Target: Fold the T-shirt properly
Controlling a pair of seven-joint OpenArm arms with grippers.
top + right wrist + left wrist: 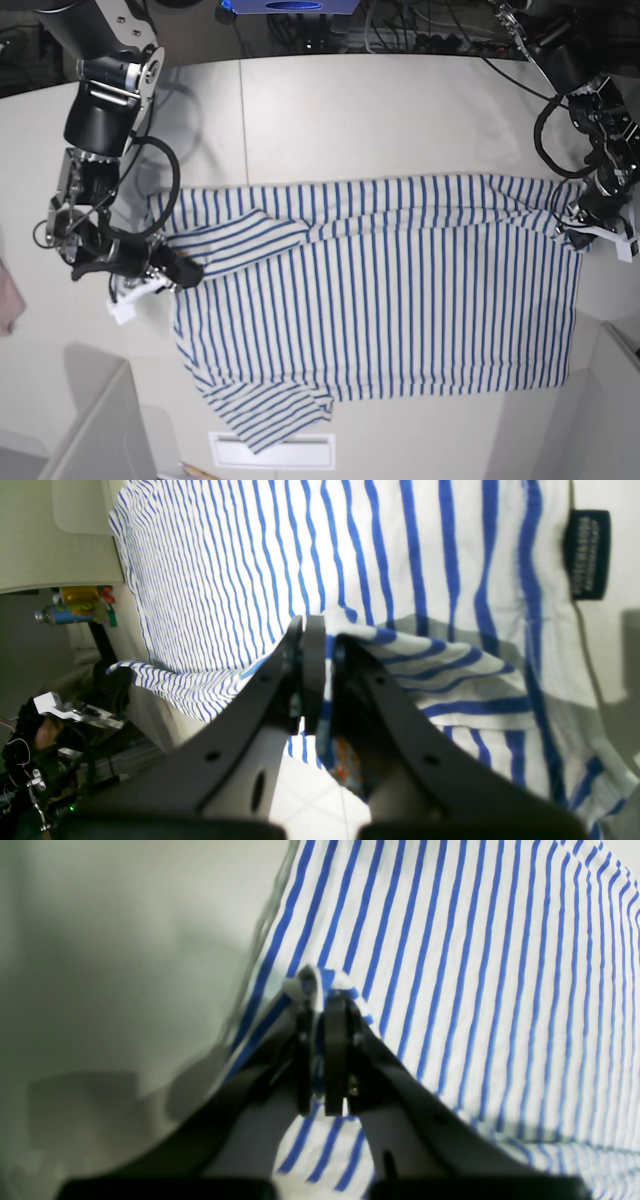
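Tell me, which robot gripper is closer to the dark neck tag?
Right. The right gripper pinches the T-shirt near the dark neck tag; the left gripper grips the opposite hem end.

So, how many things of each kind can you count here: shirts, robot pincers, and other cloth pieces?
T-shirt: 1
Pincers: 2, the left pincer and the right pincer, each shut on the shirt
Pinkish cloth scrap: 1
Total: 4
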